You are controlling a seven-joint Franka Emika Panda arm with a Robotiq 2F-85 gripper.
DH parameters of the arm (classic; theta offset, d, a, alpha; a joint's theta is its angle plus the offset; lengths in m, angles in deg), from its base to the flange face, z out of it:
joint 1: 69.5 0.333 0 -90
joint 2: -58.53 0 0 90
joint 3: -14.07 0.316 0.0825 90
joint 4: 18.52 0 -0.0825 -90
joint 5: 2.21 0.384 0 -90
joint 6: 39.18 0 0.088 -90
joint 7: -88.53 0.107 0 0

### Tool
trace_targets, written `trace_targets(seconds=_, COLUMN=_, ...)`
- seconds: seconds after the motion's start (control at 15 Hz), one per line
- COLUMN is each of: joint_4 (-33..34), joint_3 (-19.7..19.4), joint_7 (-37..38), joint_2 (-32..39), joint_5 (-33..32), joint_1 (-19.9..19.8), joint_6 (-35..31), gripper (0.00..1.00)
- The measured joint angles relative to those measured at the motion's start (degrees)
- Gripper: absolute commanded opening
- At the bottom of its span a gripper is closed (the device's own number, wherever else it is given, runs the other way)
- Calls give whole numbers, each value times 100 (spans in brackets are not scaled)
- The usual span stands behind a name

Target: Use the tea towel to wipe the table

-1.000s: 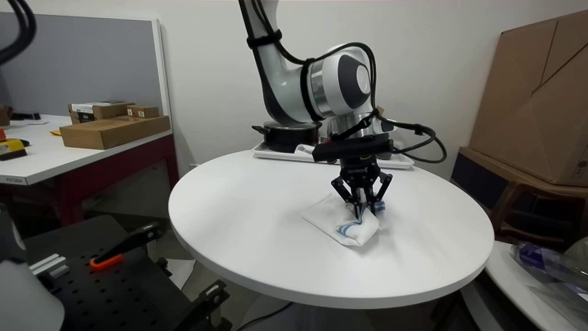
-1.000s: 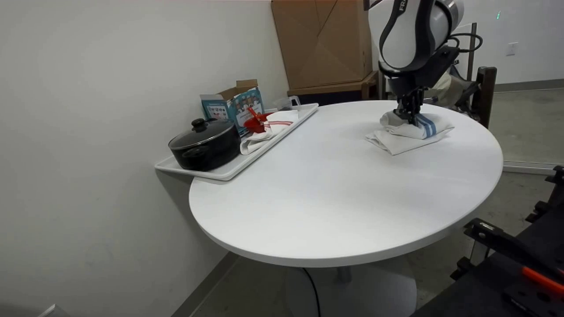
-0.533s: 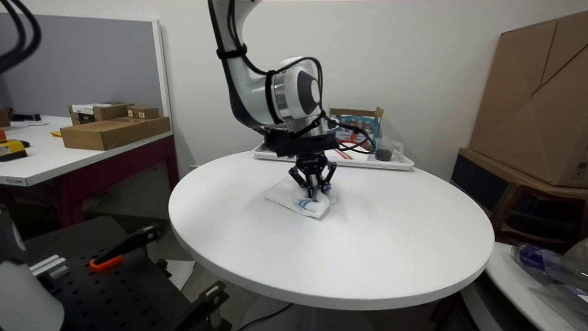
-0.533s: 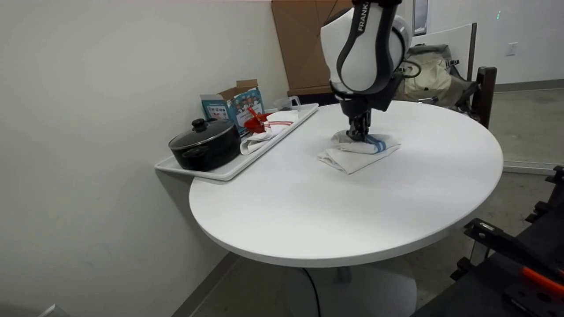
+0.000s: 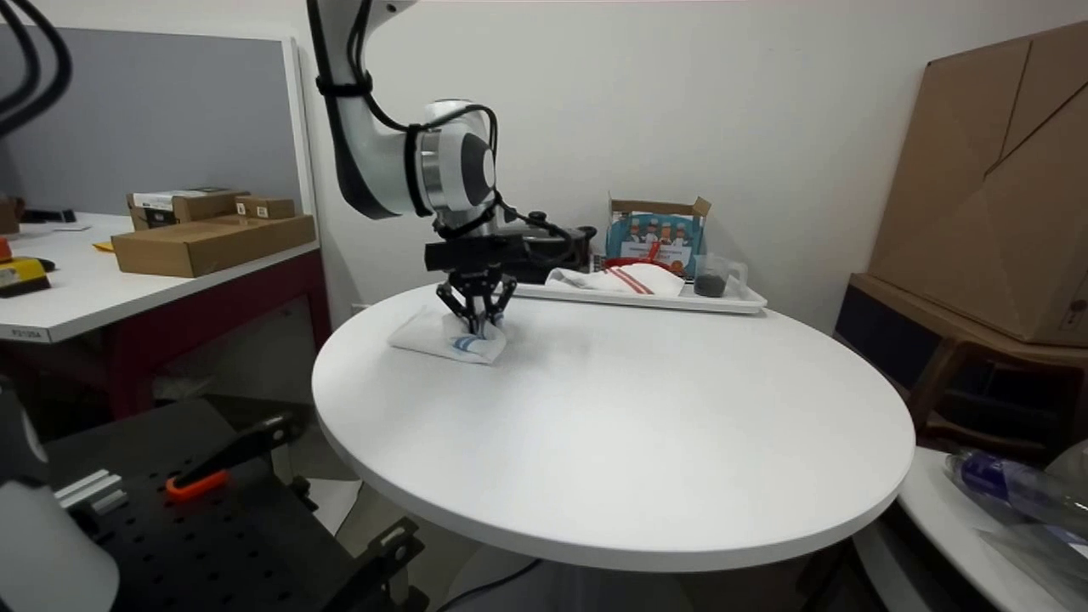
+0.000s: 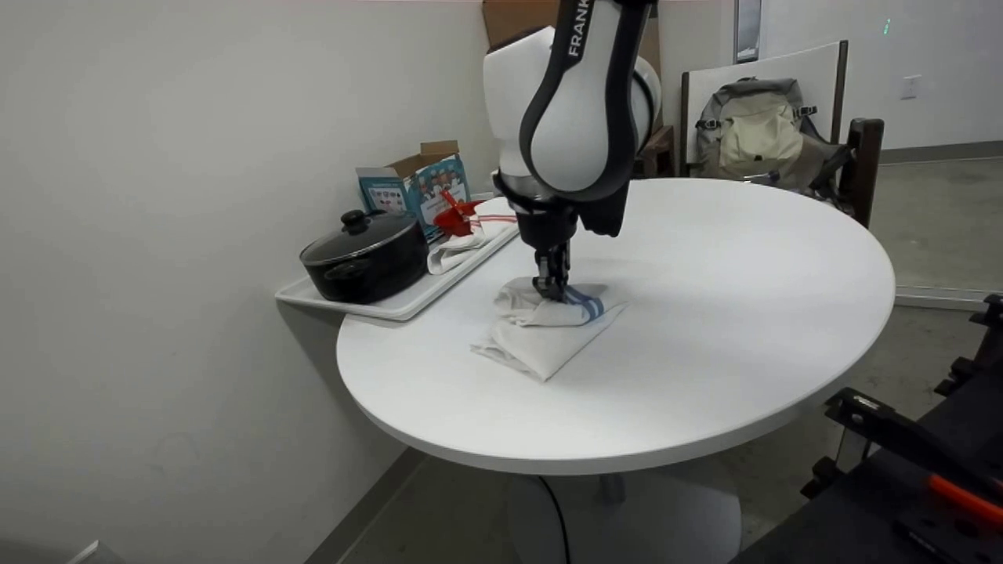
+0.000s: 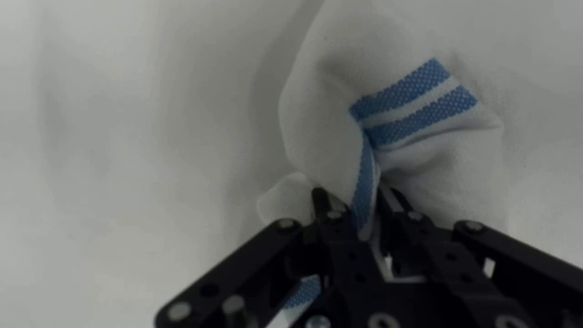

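The tea towel, white with blue stripes, lies bunched on the round white table (image 5: 629, 442), near its back left in an exterior view (image 5: 425, 337). It also shows in an exterior view (image 6: 541, 345), left of the tabletop's middle. My gripper (image 5: 481, 326) points down onto the towel and is shut on a fold of it. In an exterior view the gripper (image 6: 553, 291) presses into the bunched part, with a flat corner spread out in front. In the wrist view a striped fold of the towel (image 7: 410, 109) runs between the fingers (image 7: 355, 205); the fingertips are partly hidden in cloth.
A long white tray (image 6: 401, 309) overlaps the table's wall-side edge. It holds a black pot (image 6: 364, 262), a blue box (image 6: 443, 188), a red item (image 6: 454, 219), a red-striped cloth (image 5: 629, 279) and a clear cup (image 5: 714, 274). The wall stands close behind the tray.
The gripper and towel have slid across the tabletop, leftward in both exterior views, towards the pot end of the tray. The towel has stayed in the fingers and on the table.
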Motion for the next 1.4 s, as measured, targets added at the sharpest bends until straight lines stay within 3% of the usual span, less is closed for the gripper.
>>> trace_targets(seconds=0.4, joint_4=-115, joint_3=926, joint_7=-472, joint_2=18, joint_5=324, joint_1=32, joint_6=-43, gripper=5)
trace_targets(seconds=0.67, joint_4=-258, joint_3=1047, joint_7=-818, joint_2=5, joint_5=357, joint_1=32, joint_6=-49, gripper=5)
trace_targets(seconds=1.07, joint_4=-639, joint_3=463, joint_7=-1007, joint_2=-302, joint_5=312, joint_1=-127, joint_6=-27, gripper=5)
trace_targets(seconds=1.4, joint_4=-1031, joint_3=-793, joint_7=-902, joint_2=-604, joint_5=-129, joint_1=-274, joint_6=31, gripper=5)
